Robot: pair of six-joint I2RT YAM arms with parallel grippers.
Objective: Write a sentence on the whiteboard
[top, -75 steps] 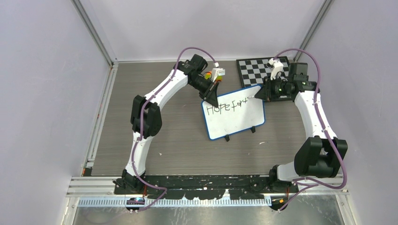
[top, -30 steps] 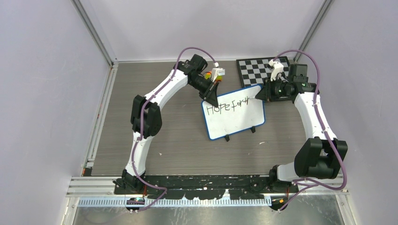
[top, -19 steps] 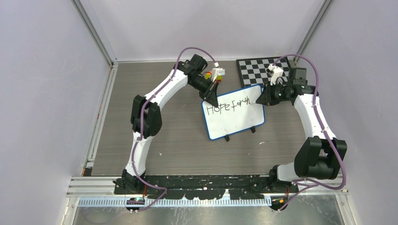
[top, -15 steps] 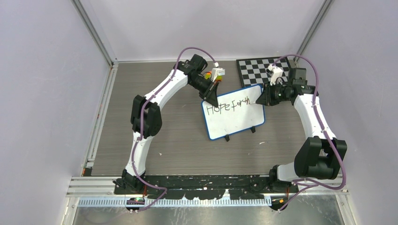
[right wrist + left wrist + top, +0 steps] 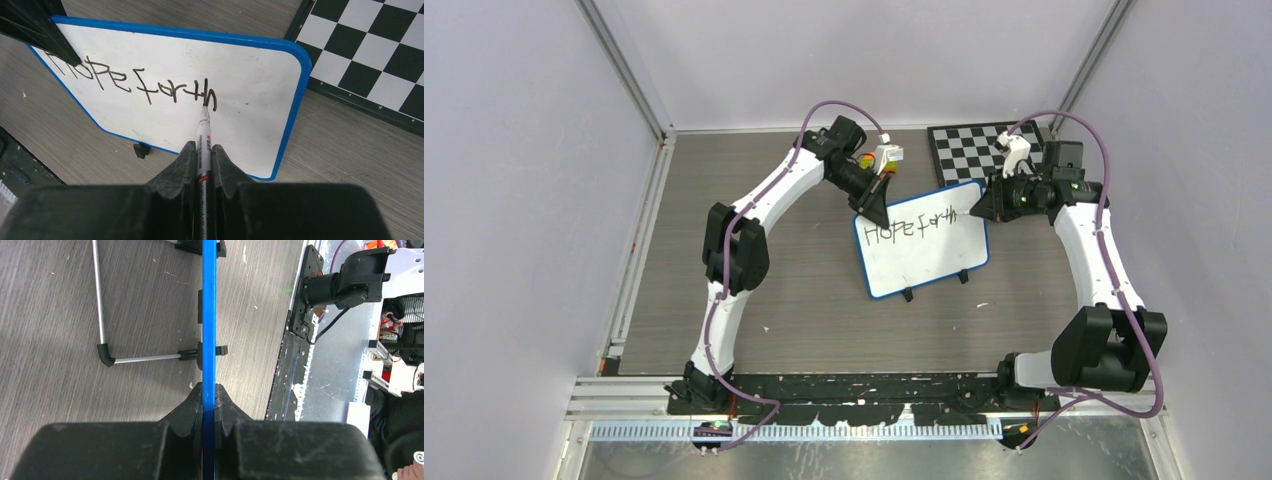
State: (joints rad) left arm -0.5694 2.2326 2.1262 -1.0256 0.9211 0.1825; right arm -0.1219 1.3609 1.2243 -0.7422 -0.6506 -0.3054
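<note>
Standing propped at a tilt on the grey wood-grain counter (image 5: 804, 300), the whiteboard (image 5: 924, 250) sits right of centre toward the far side. Its far right corner is just beside the checkered board (image 5: 976, 148). It has a blue rim, with small black feet (image 5: 908, 295) at the near edge. In the left wrist view a thin metal strut (image 5: 145, 359) with a black end cap lies on the counter to one side of the board.

Left pincer (image 5: 208, 392): pressed together on the board's blue rim, at the far left corner as seen from above. The wrist view shows the board edge-on, a blue line running straight out from between the two black fingers.

Right pincer (image 5: 202, 150): pinching a marker (image 5: 204, 131). The marker has a white barrel with small print and is held lengthwise between the fingers, pointing forward. Its dark tip touches the white surface at the foot of the last stroke.

Writing on the board is in black ink, one line along the top edge. It reads "Hope forth" (the H is partly hidden by the left fingers in the right wrist view). A small dark dot sits just right of the final h.

A purple cable (image 5: 824, 105) loops over the left arm's wrist, and a matching one runs along the right arm.
</note>
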